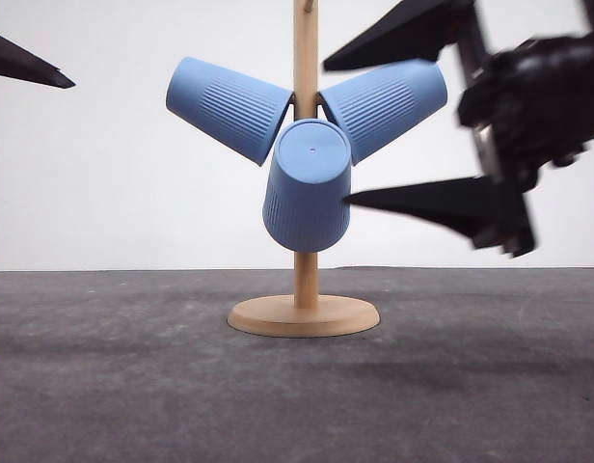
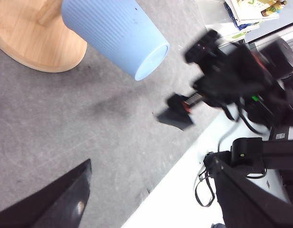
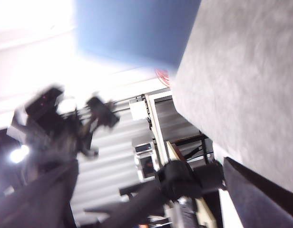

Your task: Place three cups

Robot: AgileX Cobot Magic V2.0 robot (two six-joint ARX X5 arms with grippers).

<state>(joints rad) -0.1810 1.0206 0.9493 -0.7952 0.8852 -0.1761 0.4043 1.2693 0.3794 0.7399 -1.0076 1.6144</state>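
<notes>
Three blue cups hang on the wooden stand, the right tool spread wide beside them.

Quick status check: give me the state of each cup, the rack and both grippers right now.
Left cup: hung on the rack, base out to the left.
Middle cup: hung, base toward the camera.
Right cup: hung, base out to the right, between the open right gripper's fingers.
Rack: upright on the table.
Right gripper: open, blurred.
Left gripper: open, empty.

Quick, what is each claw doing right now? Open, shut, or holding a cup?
Left claw: open, holding nothing.
Right claw: open, its fingers spread above and below the right cup, not gripping it.
</notes>
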